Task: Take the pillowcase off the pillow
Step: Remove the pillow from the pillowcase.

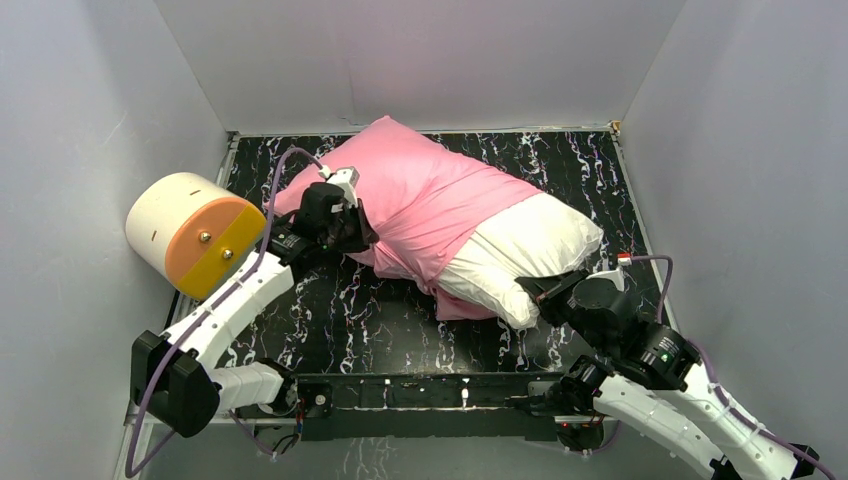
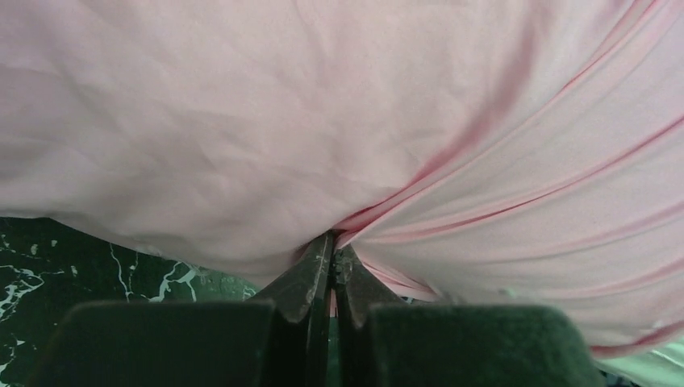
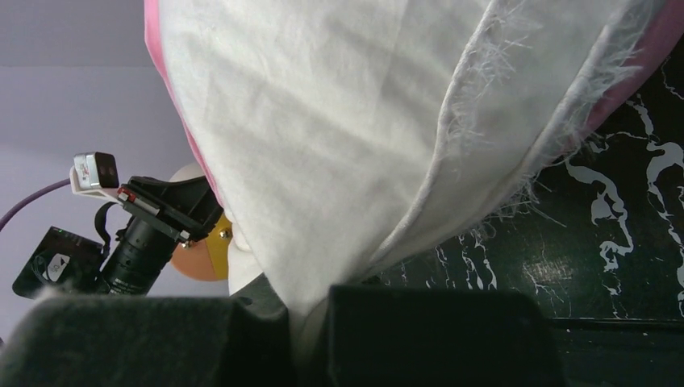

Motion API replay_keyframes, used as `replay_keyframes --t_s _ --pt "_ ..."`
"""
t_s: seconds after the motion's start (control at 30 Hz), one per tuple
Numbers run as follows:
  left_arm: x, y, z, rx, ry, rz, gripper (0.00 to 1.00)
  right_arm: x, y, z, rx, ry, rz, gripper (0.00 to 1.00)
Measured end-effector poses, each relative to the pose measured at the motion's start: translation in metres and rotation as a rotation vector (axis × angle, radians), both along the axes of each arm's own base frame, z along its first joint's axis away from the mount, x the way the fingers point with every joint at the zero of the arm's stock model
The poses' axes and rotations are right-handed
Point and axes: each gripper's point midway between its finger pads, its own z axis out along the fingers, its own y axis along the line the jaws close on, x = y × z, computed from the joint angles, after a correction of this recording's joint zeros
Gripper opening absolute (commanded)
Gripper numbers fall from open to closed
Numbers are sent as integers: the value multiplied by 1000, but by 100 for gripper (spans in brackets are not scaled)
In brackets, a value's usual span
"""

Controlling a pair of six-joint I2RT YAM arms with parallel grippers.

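Pillowcase [image 1: 420, 195]: soft, light, likely slippery pink cloth, bunched just ahead of the left pincer [image 2: 331, 246], which is clamped on a gathered fold with creases fanning from its tips; a gathered fold should hold better than a flat pinch. Pillow [image 1: 525, 245]: plump, yielding, white, lying on the bench [image 1: 380, 320], its bare end directly before the right pincer [image 3: 310, 318], closed on its cloth by the frayed seam.

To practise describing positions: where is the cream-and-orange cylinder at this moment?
In the top view, the cylinder sits far left by the left wall, beside the left arm and left of the pink pillowcase.
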Motion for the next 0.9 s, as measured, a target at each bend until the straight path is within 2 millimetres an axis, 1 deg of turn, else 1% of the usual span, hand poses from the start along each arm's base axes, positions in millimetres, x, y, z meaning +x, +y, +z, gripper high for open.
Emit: replay_keyframes --t_s 0.1,0.13,0.17,0.2,0.27,0.3,0.33,0.43,0.47,0.5,0.6,0.67,0.77,0.83,0.9 --pt "-6 0 0 -44 25 -28 0 -4 -3 -1 5 7 0 0" --pt "-8 -2 0 -55 35 -41 12 -4 -3 -2 4 9 1 0" --pt "-9 -3 0 -67 45 -54 26 -4 -3 -2 2 11 2 0" --pt "-11 -3 0 -76 51 -67 39 -4 -3 -3 -1 14 3 0" --pt "-11 2 -1 -81 63 -63 83 -3 -3 -7 -19 23 1 0" --pt "-10 7 -1 -78 67 -55 94 -3 -3 -8 -24 25 -3 0" --pt "-10 11 -1 -70 66 -47 98 -2 -3 -9 -31 28 -5 0" --pt "-12 29 5 -54 60 15 98 1 -5 -16 -68 39 -15 0" --pt "-14 35 13 -54 38 34 98 3 -5 -18 -79 43 -17 0" --pt "-15 37 18 -59 24 38 98 3 -5 -19 -84 46 -18 0" --pt "-25 36 49 -115 -58 20 98 4 -3 -19 -86 43 -17 0" --pt "-34 27 70 -174 -90 -33 98 5 -3 -18 -82 39 -18 0" --pt "-41 7 94 -255 -97 -133 98 6 -2 -19 -87 39 -19 0" --pt "-45 -7 98 -270 -87 -189 98 6 -2 -20 -93 42 -19 0" --pt "-55 -24 91 -249 -64 -242 98 7 -2 -21 -100 43 -19 0"
